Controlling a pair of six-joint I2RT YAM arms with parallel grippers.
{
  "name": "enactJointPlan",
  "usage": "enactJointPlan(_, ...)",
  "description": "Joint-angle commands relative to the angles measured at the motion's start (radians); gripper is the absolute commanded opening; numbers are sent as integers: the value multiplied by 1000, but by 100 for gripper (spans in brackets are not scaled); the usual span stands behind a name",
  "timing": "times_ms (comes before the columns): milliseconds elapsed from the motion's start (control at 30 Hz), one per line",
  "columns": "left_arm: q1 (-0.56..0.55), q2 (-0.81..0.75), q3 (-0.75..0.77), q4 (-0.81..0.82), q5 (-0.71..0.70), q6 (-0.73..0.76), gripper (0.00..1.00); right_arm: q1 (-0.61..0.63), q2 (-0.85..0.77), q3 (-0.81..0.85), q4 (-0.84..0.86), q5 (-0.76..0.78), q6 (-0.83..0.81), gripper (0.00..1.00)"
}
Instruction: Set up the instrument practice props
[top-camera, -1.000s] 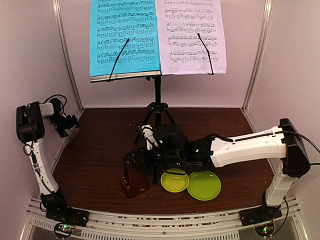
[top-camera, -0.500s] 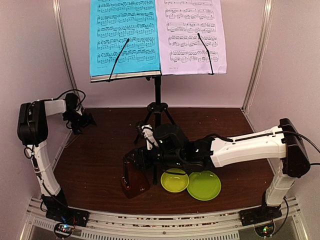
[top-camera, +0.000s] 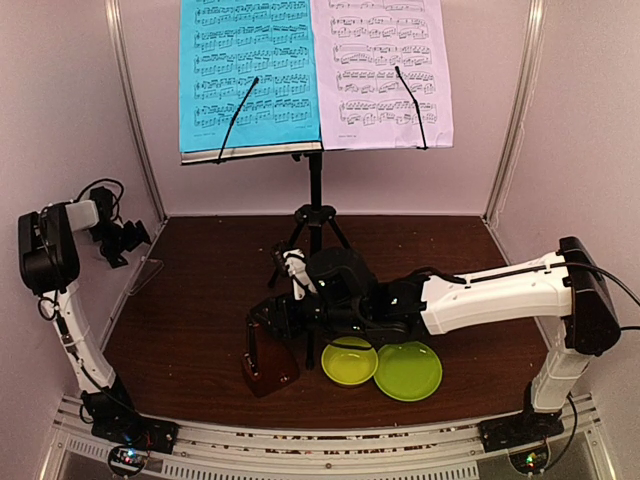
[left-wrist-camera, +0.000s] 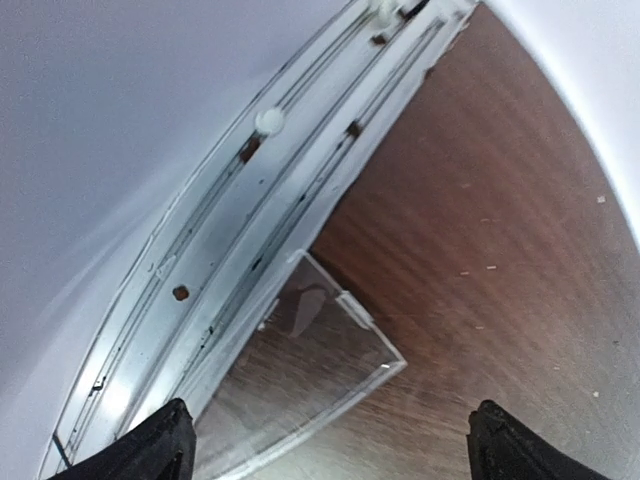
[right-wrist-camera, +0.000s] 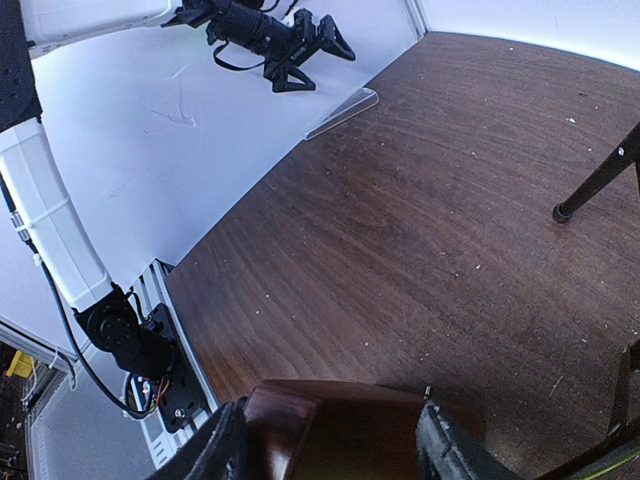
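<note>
The black music stand (top-camera: 315, 190) stands at the back middle and holds a cyan sheet (top-camera: 250, 75) and a pale lilac sheet (top-camera: 385, 70). One of its legs (right-wrist-camera: 600, 180) shows in the right wrist view. The brown pyramid metronome (top-camera: 268, 365) stands on the table at the front, left of the middle. My right gripper (top-camera: 272, 322) reaches in from the right. Its fingers sit against both sides of the metronome (right-wrist-camera: 340, 430). My left gripper (top-camera: 130, 238) is open and empty, up by the left wall. It also shows in the left wrist view (left-wrist-camera: 330, 450).
A lime-green bowl (top-camera: 349, 360) and a lime-green plate (top-camera: 408, 370) lie side by side under the right forearm. A clear plastic piece (left-wrist-camera: 300, 370) lies on the table against the left wall rail, below the left gripper. The walls close in on both sides.
My left arm swung out to the right over the table, then drew back to the left wall. The right arm and the metronome have not moved.
</note>
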Motion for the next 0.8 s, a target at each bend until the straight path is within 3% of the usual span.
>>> enactJointPlan(0,14,71,40,-15,-6,17,98,0,-4,1,-40,9,-3,58)
enactJointPlan(767,21,169,116,-73,8,28,98,0,-12,0,-51,19,-4,58)
